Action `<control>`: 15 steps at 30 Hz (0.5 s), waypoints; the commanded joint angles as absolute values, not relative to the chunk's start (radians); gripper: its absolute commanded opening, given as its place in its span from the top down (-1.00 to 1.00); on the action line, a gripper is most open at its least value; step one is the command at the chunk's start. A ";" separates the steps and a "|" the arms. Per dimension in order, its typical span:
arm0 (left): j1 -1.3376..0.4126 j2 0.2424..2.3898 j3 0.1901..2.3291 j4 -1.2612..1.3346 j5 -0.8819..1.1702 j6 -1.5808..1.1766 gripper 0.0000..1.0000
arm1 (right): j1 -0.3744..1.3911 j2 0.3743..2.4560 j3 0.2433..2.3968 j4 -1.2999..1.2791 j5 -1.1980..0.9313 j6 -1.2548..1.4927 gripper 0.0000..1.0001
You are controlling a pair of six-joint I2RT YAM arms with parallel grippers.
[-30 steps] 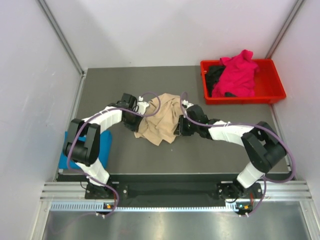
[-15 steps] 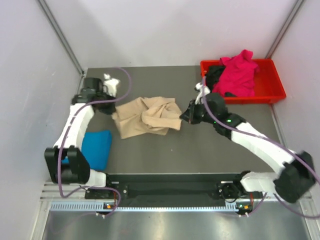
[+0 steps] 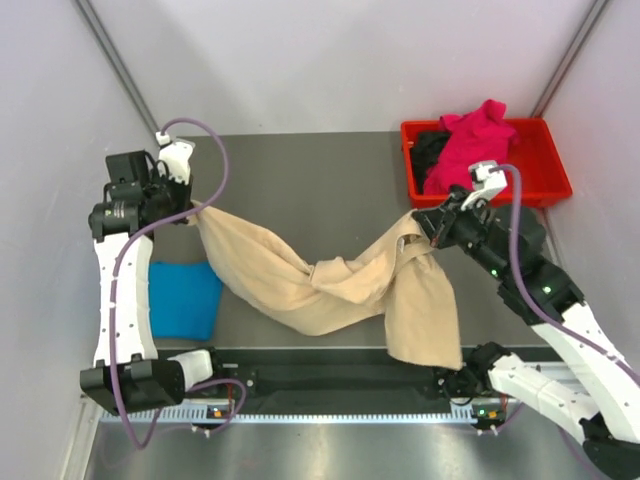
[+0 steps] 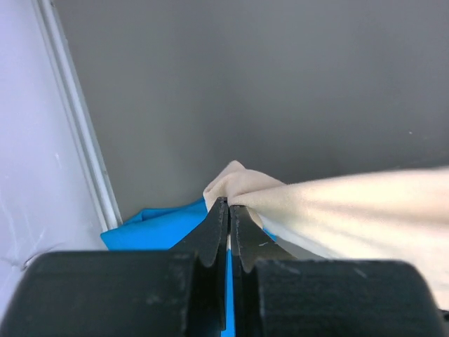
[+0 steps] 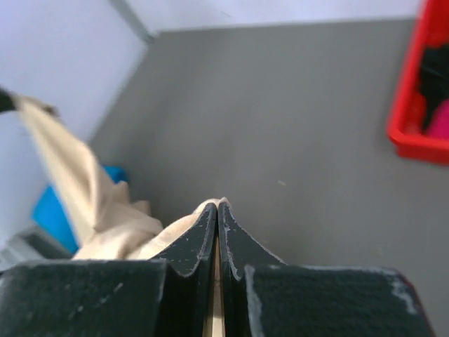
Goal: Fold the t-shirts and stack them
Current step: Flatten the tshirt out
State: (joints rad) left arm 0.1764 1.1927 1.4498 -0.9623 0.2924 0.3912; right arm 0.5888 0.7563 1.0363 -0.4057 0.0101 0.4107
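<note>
The beige-tan t-shirt (image 3: 330, 285) hangs stretched in the air between both grippers, sagging and twisted in the middle, one part hanging down at the front right. My left gripper (image 3: 192, 208) is shut on its left end, seen in the left wrist view (image 4: 228, 201) with cloth (image 4: 337, 203) trailing right. My right gripper (image 3: 425, 224) is shut on its right end (image 5: 217, 203). The bright blue t-shirt (image 3: 180, 298) lies folded at the table's left edge. The magenta-pink t-shirt (image 3: 475, 145) and the black t-shirt (image 3: 428, 150) lie in the red tray (image 3: 555, 170).
The red tray stands at the table's back right corner. White walls close the table's left, back and right. The grey table top (image 3: 300, 170) lies below the lifted shirt.
Both grippers have lifted and pulled apart, left arm to the far left, right arm to the right. The beige shirt went from a crumpled heap on the table to a stretched hanging span.
</note>
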 commanded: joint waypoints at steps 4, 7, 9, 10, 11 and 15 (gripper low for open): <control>0.181 1.322 1.400 -0.669 0.270 0.324 1.00 | 0.456 0.946 0.976 -0.318 0.094 0.361 1.00; 0.181 1.452 1.457 -0.565 0.211 0.279 1.00 | 0.370 1.098 0.982 -0.203 0.035 0.371 1.00; 0.181 1.529 1.521 -0.502 0.172 0.244 1.00 | 0.336 1.232 1.015 -0.160 0.015 0.376 1.00; 0.176 1.611 1.549 -0.491 0.151 0.235 1.00 | 0.318 1.282 1.034 -0.123 0.011 0.373 1.00; 0.173 1.652 1.577 -0.479 0.150 0.232 1.00 | 0.311 1.329 1.057 -0.112 0.011 0.368 1.00; 0.129 1.917 1.784 -0.437 0.068 0.202 0.81 | 0.301 1.649 1.307 -0.132 -0.038 0.353 0.87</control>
State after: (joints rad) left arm 0.1608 1.8011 1.6291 -0.5495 0.1593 0.2459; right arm 0.3103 1.5223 1.0985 -0.2131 0.0090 0.3786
